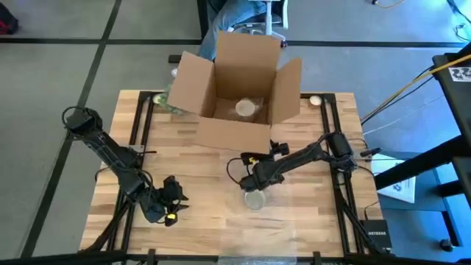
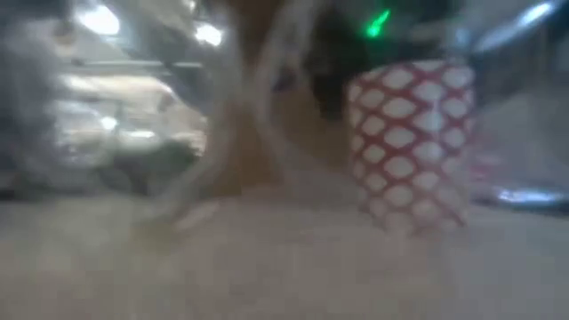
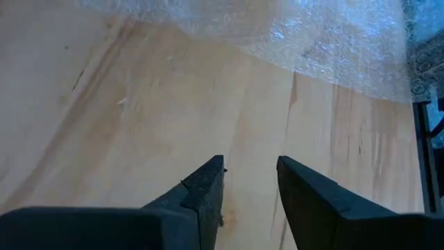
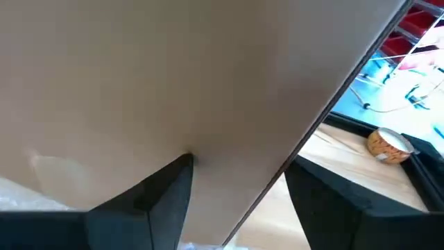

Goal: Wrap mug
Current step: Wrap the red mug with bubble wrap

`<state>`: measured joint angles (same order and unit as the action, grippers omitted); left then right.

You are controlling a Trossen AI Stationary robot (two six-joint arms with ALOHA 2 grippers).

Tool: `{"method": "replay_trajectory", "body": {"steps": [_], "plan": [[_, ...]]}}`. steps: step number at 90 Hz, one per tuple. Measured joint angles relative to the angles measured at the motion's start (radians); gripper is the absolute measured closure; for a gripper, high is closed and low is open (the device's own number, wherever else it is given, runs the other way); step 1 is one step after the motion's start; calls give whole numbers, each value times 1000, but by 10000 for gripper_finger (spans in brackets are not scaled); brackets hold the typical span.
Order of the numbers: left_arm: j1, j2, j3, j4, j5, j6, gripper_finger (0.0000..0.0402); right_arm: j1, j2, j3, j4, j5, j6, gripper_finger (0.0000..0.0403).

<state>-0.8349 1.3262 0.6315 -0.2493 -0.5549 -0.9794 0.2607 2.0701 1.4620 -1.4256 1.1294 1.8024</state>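
Mug (image 2: 413, 142): stood upright on the table (image 1: 206, 206), awaiting wrap.
Right gripper (image 1: 254, 182): fingers wide, empty, over mug, facing the box (image 1: 235, 136).
Left gripper (image 3: 250, 180): narrowly parted, empty, waiting near bubble wrap (image 3: 333, 42).

- From above, my table (image 1: 221, 184) is evenly lit, bright and soft, with only faint shadows under my arms.
- The open cardboard box (image 1: 237, 96) is shaded on its inner walls, paler at its floor.
- My low camera is badly out of focus: the red-and-white patterned cup (image 2: 413, 142) is smeared, and bright spots and a green light (image 2: 378, 22) bloom behind it.
- By my left claw (image 3: 251, 182), the bubble wrap (image 3: 326, 38) glints white.
- My right wrist view is mostly filled by a flat, softly shadowed tan surface.
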Motion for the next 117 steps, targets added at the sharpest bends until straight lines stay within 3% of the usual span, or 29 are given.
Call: {"method": "replay_trajectory", "body": {"steps": [20, 41, 57, 73, 84, 97, 117], "plan": [[0, 0, 0, -1, -11, 13, 282, -46, -12, 26, -83, 1, 8, 187], [0, 0, 0, 1, -9, 0, 282, -6, -55, 123, -141, -98, -320, 187], [0, 0, 0, 4, 11, 7, 282, 85, -149, 220, -146, -337, -576, 187], [0, 0, 0, 6, 33, 7, 282, 249, -218, 269, -118, -591, -631, 187], [0, 0, 0, 6, 35, 12, 282, 393, -227, 269, -28, -675, -631, 187], [0, 0, 0, 6, 41, 12, 282, 552, -209, 269, 175, -700, -643, 187], [0, 0, 0, 6, 57, -13, 282, 697, -94, 270, 589, -697, -875, 187]]}}
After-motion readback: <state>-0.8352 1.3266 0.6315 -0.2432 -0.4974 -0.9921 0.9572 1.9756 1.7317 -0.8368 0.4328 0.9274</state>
